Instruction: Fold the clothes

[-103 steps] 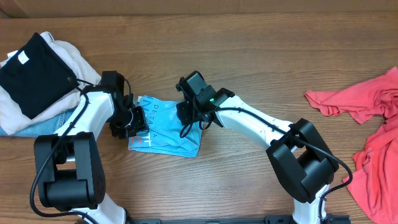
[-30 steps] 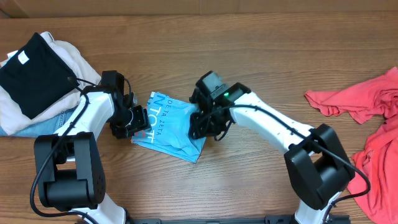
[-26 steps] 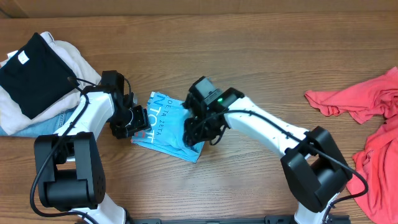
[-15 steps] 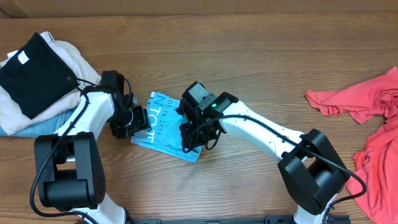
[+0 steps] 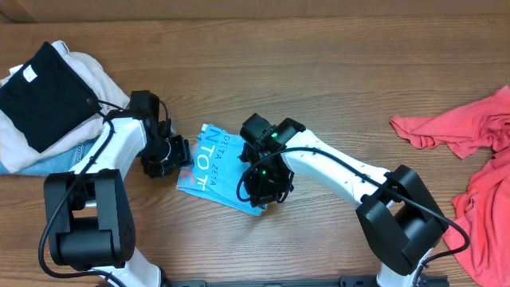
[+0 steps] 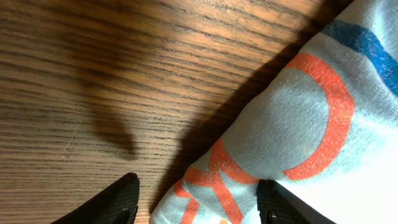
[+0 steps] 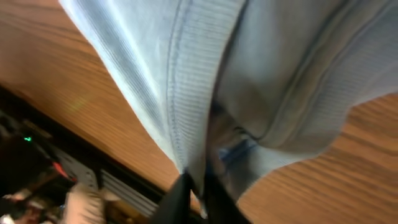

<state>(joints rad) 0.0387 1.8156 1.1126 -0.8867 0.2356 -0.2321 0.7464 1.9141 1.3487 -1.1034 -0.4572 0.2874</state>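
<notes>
While blue T-shirt (image 5: pixel 211 159) lies folded — red-white lettering up | right gripper (image 7: pixel 193 196) pinches its edge | left gripper (image 6: pixel 196 202) spread

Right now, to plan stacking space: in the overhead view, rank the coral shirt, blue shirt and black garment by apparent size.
1. coral-red T-shirt, unfolded.
2. black garment and folded blue T-shirt: too alike to rank.

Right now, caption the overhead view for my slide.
Right gripper pinches the folded sky-blue T-shirt while left gripper sits open at its edge; coral-red T-shirt lies crumpled.

The sky-blue T-shirt (image 5: pixel 209 163) reads – in white – "TO T".
</notes>
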